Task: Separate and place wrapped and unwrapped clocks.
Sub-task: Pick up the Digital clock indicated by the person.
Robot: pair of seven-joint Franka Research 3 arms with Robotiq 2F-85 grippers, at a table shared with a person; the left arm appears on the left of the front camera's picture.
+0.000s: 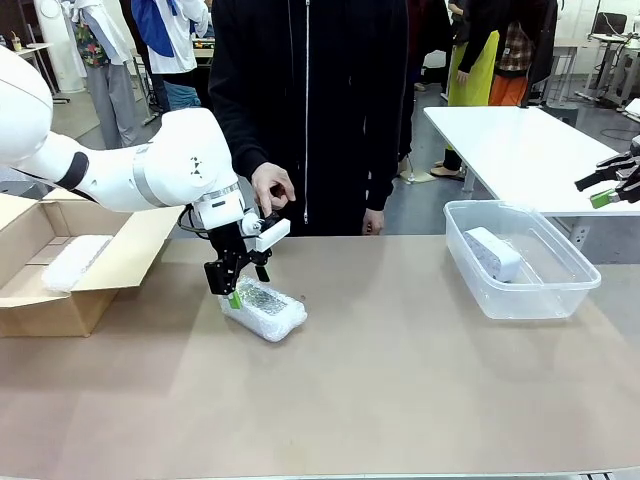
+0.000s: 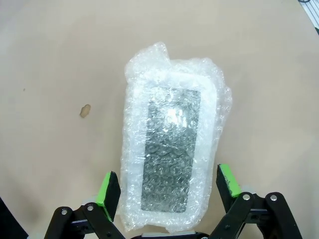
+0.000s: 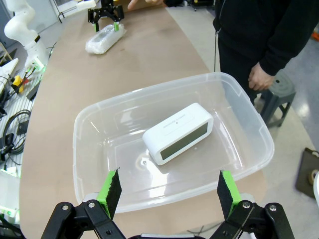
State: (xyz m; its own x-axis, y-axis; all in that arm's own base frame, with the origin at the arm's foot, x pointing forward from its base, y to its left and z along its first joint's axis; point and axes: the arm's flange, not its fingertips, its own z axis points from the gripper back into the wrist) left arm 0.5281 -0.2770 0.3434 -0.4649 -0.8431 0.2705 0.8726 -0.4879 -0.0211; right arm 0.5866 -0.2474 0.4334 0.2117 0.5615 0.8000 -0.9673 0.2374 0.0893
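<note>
Left end effector spread wide over a wrapped clock at mid-bench

Nearest, the left end effector [image 2: 168, 191] hangs with its green pads [image 2: 108, 190] standing apart on either side of the near end of the wrapped clock [image 2: 172, 149], which lies flat on the tan bench [image 1: 400, 380]. The right end effector [image 3: 169, 191] is also wide, holding nothing, above the clear plastic bin [image 3: 249, 119] where the bare white clock [image 3: 178, 132] rests. At the bench's left, a second wrapped clock [image 1: 75, 262] lies in an open cardboard box [image 1: 50, 305]. Beyond, a person's hand [image 1: 272, 188] hovers just behind the left arm.
</note>
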